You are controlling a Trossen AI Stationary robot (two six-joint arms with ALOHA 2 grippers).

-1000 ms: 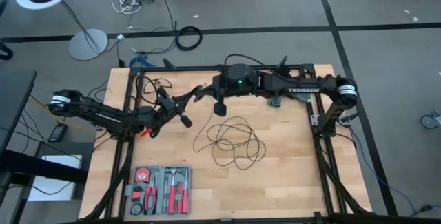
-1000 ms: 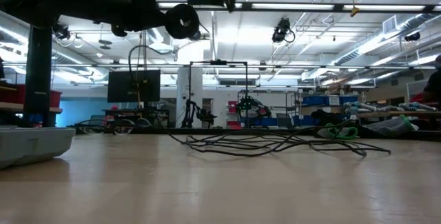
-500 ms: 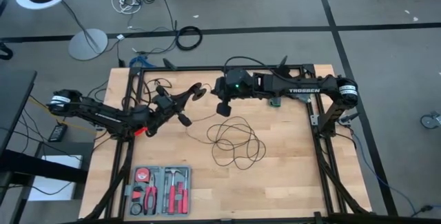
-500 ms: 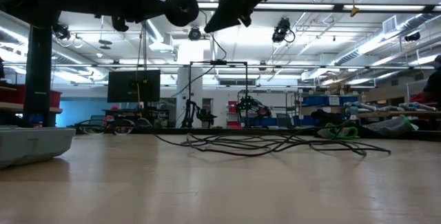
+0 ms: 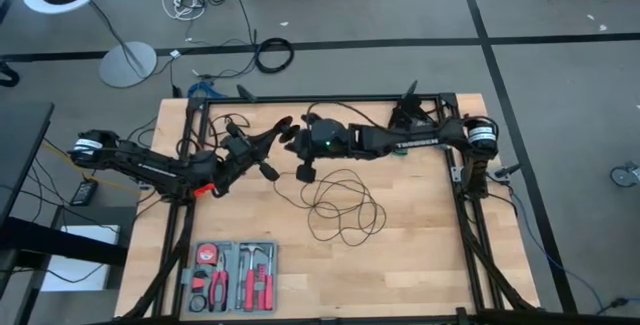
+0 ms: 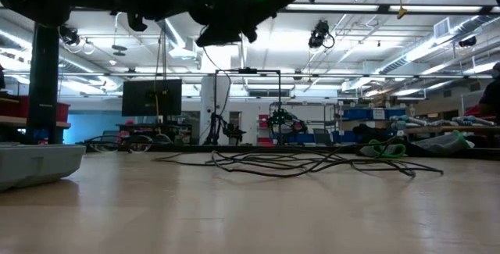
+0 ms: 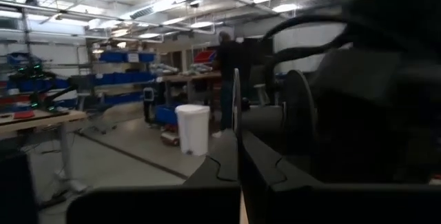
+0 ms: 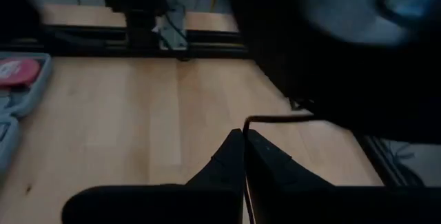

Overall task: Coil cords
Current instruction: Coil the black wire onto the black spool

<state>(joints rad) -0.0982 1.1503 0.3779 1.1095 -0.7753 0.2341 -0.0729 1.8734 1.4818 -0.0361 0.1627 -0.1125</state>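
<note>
The cord is thin and black. Most of it lies in loose loops [image 5: 340, 205] on the middle of the wooden table [image 5: 420, 255], seen as a flat tangle [image 6: 297, 162] in the low view. One strand rises from the loops to the grippers. My left gripper [image 5: 278, 129] reaches in from the table's left, high above the wood, shut on one round flange of the cord's spool. My right gripper [image 5: 293, 137] reaches across from the right, tip to tip with the left one, shut [image 8: 244, 138] on the cord. My left gripper pinches the flange between its two fingers by its flat faces, so the flange's rim [image 7: 236, 86] stands edge-on above the fingertips. The fingers come from the table's left, pointing slightly upward. The spool is held clear of the table. My right gripper pinches a single strand of the cord [image 8: 275, 118] at its fingertips, close to the spool. The fingers come from the table's right, slanting downward. The strand runs off sideways from the fingers and is clear of the wood there.
A grey tool case [image 5: 232, 275] with red-handled tools lies at the near left corner, also seen as a case [image 6: 39, 164] in the low view. Black frame rails [image 5: 470, 205] border the table. A thick cable ring [image 5: 273, 55] lies on the floor beyond.
My right gripper has moved down and toward the table's left, up to the left gripper's tip and the spool. The strand from the loops toward the spool has been drawn up and leftward, while the loops have stayed on the table.
</note>
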